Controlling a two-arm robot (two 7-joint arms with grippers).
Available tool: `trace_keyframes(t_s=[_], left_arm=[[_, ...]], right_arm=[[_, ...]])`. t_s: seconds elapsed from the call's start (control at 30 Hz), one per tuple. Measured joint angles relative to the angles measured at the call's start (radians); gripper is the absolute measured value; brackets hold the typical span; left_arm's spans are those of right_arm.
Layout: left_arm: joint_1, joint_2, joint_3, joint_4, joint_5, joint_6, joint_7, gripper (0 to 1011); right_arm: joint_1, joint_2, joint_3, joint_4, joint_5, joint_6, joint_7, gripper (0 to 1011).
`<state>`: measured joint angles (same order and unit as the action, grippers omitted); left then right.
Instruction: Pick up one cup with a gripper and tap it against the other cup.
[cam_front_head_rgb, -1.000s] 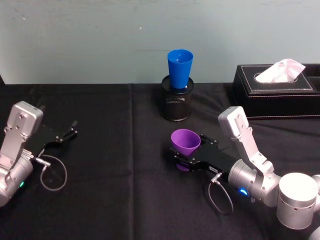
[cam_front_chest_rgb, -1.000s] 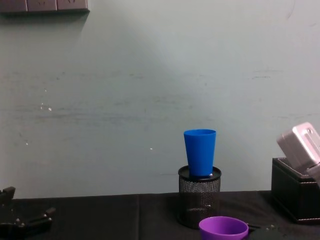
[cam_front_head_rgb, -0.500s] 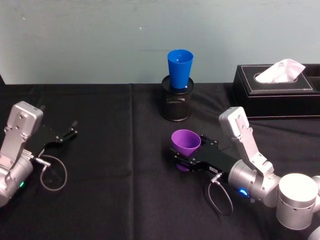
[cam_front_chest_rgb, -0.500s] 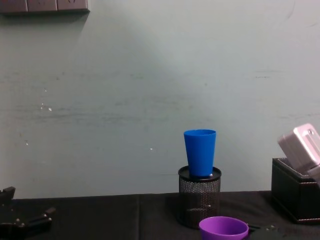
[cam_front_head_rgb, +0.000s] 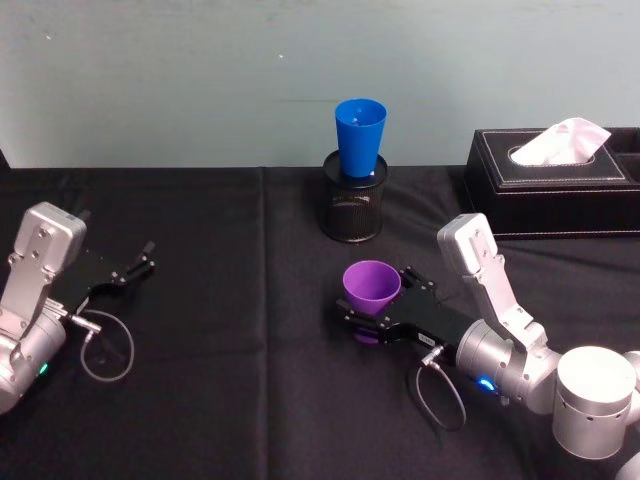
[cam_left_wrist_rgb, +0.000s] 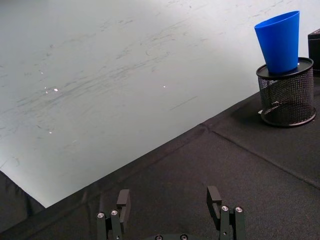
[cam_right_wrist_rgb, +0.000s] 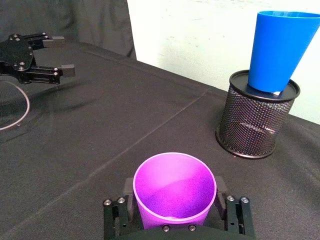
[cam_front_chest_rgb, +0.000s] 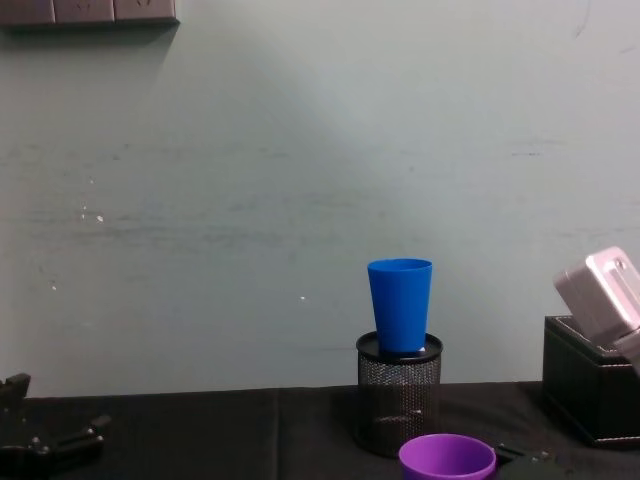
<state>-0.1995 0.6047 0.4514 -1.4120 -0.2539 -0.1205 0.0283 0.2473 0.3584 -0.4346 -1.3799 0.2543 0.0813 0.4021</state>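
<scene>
The purple cup (cam_front_head_rgb: 371, 286) (cam_right_wrist_rgb: 174, 190) (cam_front_chest_rgb: 447, 457) stands upright near the table's middle, mouth up. My right gripper (cam_front_head_rgb: 366, 322) (cam_right_wrist_rgb: 176, 206) is opening around the purple cup, one black finger on each side of its lower body. The blue cup (cam_front_head_rgb: 359, 135) (cam_right_wrist_rgb: 278, 49) (cam_front_chest_rgb: 399, 304) (cam_left_wrist_rgb: 280, 42) sits upright on the closed top of a black mesh pen holder (cam_front_head_rgb: 353, 208) (cam_right_wrist_rgb: 256, 121) at the table's back, well beyond the purple cup. My left gripper (cam_front_head_rgb: 133, 269) (cam_left_wrist_rgb: 171, 202) rests open at the far left, holding nothing.
A black tissue box (cam_front_head_rgb: 548, 182) with a white tissue stands at the back right. A black cloth (cam_front_head_rgb: 230, 320) covers the table, and a pale wall (cam_front_chest_rgb: 300, 180) rises just behind the pen holder. A cable loop (cam_front_head_rgb: 105, 350) lies by the left arm.
The right gripper has opened wider around the purple cup. The blue cup and the left arm have not moved.
</scene>
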Motion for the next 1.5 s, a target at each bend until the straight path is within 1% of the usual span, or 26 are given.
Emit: trace_keyframes(t_s=[0.07, 0.1, 0.37, 0.47, 0.57, 0.7, 0.83, 0.9, 1.07, 1.13, 1.2, 1.3, 1.37, 1.4, 1.5], left_arm=[[0.0, 0.0, 0.0, 0.0, 0.0, 0.0, 0.0, 1000], [0.0, 0.0, 0.0, 0.0, 0.0, 0.0, 0.0, 1000], [0.0, 0.0, 0.0, 0.0, 0.0, 0.0, 0.0, 1000], [0.0, 0.0, 0.0, 0.0, 0.0, 0.0, 0.0, 1000], [0.0, 0.0, 0.0, 0.0, 0.0, 0.0, 0.0, 1000], [0.0, 0.0, 0.0, 0.0, 0.0, 0.0, 0.0, 1000], [0.0, 0.0, 0.0, 0.0, 0.0, 0.0, 0.0, 1000], [0.0, 0.0, 0.0, 0.0, 0.0, 0.0, 0.0, 1000], [0.0, 0.0, 0.0, 0.0, 0.0, 0.0, 0.0, 1000], [0.0, 0.0, 0.0, 0.0, 0.0, 0.0, 0.0, 1000], [0.0, 0.0, 0.0, 0.0, 0.0, 0.0, 0.0, 1000], [0.0, 0.0, 0.0, 0.0, 0.0, 0.0, 0.0, 1000], [0.0, 0.0, 0.0, 0.0, 0.0, 0.0, 0.0, 1000], [0.0, 0.0, 0.0, 0.0, 0.0, 0.0, 0.0, 1000], [0.0, 0.0, 0.0, 0.0, 0.0, 0.0, 0.0, 1000]], right_arm=[[0.0, 0.0, 0.0, 0.0, 0.0, 0.0, 0.0, 985], [0.0, 0.0, 0.0, 0.0, 0.0, 0.0, 0.0, 998], [0.001, 0.0, 0.0, -0.001, 0.001, 0.001, 0.0, 1000], [-0.003, -0.001, 0.004, -0.007, -0.002, -0.023, 0.0, 1000], [-0.014, -0.005, 0.015, -0.016, -0.006, -0.068, 0.0, 1000], [-0.023, -0.01, 0.024, -0.024, -0.011, -0.102, 0.0, 1000], [-0.029, -0.015, 0.035, -0.032, -0.01, -0.12, 0.0, 1000], [-0.035, -0.02, 0.048, -0.042, -0.007, -0.137, -0.005, 1000], [-0.043, -0.029, 0.066, -0.055, -0.002, -0.154, -0.016, 1000], [-0.046, -0.033, 0.073, -0.059, -0.002, -0.159, -0.025, 1000], [-0.052, -0.044, 0.089, -0.069, -0.007, -0.163, -0.055, 1000], [-0.057, -0.056, 0.104, -0.076, -0.018, -0.161, -0.087, 1000], [-0.063, -0.068, 0.118, -0.084, -0.033, -0.149, -0.123, 1000], [-0.067, -0.076, 0.128, -0.091, -0.044, -0.133, -0.148, 1000], [-0.072, -0.089, 0.146, -0.102, -0.058, -0.1, -0.188, 1000]])
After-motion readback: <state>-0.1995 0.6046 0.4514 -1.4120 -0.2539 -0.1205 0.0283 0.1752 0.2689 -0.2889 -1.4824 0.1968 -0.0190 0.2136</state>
